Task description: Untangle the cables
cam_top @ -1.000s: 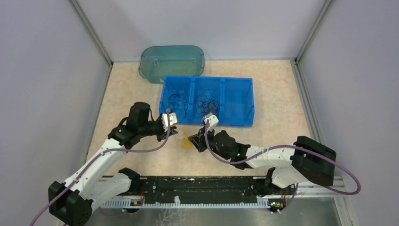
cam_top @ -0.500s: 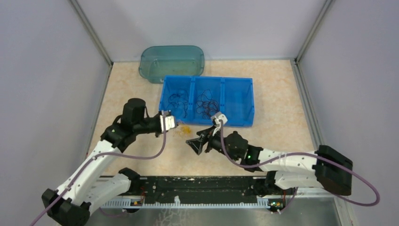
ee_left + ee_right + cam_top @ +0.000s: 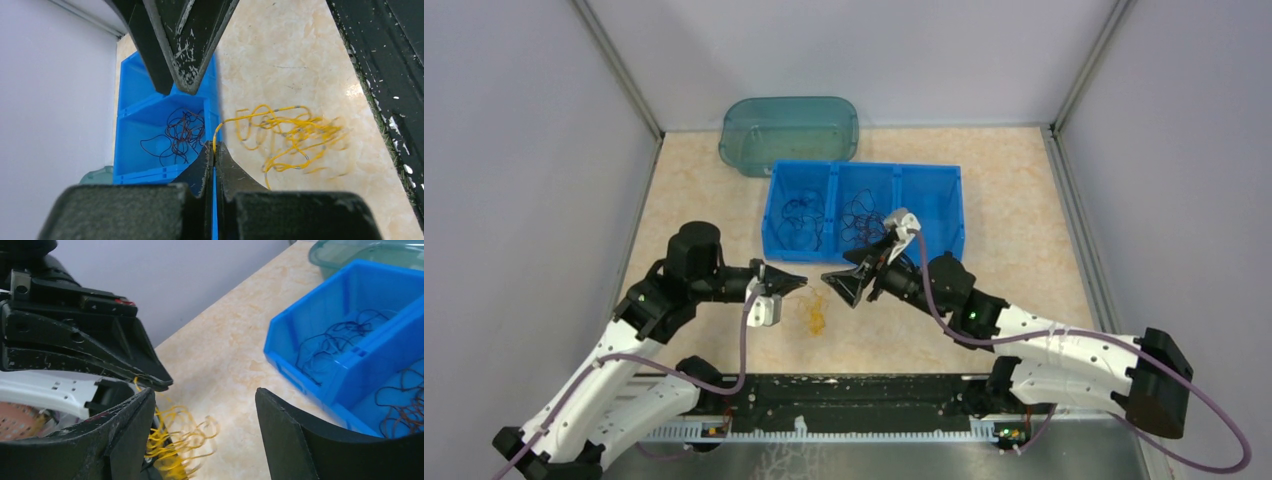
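Left pincer [image 3: 214, 150] pressed together, pinching one strand of yellow cable clump [image 3: 287, 132]; rest hangs just beyond, below tips. Right pincer [image 3: 205, 392] spread, facing clump. Wire likely light, limp, springy, slippery. Best hold: loose outer loop, not knot.

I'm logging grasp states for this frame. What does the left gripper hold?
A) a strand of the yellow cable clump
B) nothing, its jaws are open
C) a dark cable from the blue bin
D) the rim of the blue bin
A: in the left wrist view, the left gripper has its jaws shut on a strand of the yellow cable clump.
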You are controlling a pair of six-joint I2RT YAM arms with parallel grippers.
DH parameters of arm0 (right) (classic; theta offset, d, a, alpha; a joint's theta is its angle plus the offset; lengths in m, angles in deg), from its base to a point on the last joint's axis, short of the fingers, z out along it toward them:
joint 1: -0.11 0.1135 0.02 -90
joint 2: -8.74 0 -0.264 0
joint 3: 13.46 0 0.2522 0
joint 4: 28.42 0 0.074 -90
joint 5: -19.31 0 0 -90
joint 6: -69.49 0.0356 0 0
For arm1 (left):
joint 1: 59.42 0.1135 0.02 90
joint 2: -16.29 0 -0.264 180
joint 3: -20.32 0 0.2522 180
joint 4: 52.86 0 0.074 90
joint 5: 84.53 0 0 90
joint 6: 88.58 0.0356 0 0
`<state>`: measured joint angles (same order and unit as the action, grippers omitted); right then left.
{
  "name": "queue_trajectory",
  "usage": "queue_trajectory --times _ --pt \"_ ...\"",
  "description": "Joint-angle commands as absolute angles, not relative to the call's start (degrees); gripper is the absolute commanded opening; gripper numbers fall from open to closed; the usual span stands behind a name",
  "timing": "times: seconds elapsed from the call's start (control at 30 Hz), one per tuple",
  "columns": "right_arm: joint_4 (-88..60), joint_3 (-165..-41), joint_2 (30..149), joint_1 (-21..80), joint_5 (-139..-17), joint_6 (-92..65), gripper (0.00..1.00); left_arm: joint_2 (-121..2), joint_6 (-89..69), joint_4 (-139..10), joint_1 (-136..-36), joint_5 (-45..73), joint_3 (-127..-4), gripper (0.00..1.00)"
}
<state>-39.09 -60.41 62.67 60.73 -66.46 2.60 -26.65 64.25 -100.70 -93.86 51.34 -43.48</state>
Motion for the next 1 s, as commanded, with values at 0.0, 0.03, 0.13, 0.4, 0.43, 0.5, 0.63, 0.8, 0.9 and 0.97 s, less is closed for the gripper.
queue_trajectory --times 0.0,0.03,0.13,0.4,0.43,0.5,0.63,0.8,0.9,0.97 --pt "-39.39 -65.53 67.08 60.5 -75.9 1.31 0.73 -25.54 69.16 -101.7 -94.62 54.62 -44.82 0.0" --pt "-39.88 -65.98 68.37 60.53 -77.0 1.63 0.73 -25.35 69.57 -101.24 -94.8 54.8 -44.65 0.0" --pt "-42.17 -67.03 71.69 60.5 -79.26 2.59 0.71 -24.79 70.81 -99.99 -95.01 54.92 -44.5 0.0" --pt "-45.21 -67.85 73.91 60.58 -82.84 4.08 0.66 -24.24 74.07 -99.8 -95.28 55.02 -44.55 0.0" --pt "-45.62 -67.64 74.0 60.59 -83.58 4.32 0.66 -24.18 74.62 -99.84 -95.28 55.0 -44.52 0.0" --pt "-46.88 -67.12 74.24 60.62 -85.2 4.97 0.66 -24.1 74.85 -99.19 -95.28 55.02 -44.43 0.0" --pt "-48.28 -67.11 75.55 61.14 -87.5 5.87 0.67 -23.72 75.21 -96.34 -95.37 55.72 -43.86 0.0" --pt "-51.32 -67.03 77.49 61.62 -88.38 7.51 0.68 -23.95 74.47 -91.96 -95.76 56.51 -44.03 0.0" --pt "-53.47 -67.16 78.77 61.7 -87.92 8.5 0.68 -24.21 73.64 -89.26 -96.05 57.22 -44.26 0.0" --pt "-55.32 -67.21 79.52 61.72 -87.59 9.39 0.68 -24.52 72.85 -87.95 -96.31 57.41 -44.47 0.0"
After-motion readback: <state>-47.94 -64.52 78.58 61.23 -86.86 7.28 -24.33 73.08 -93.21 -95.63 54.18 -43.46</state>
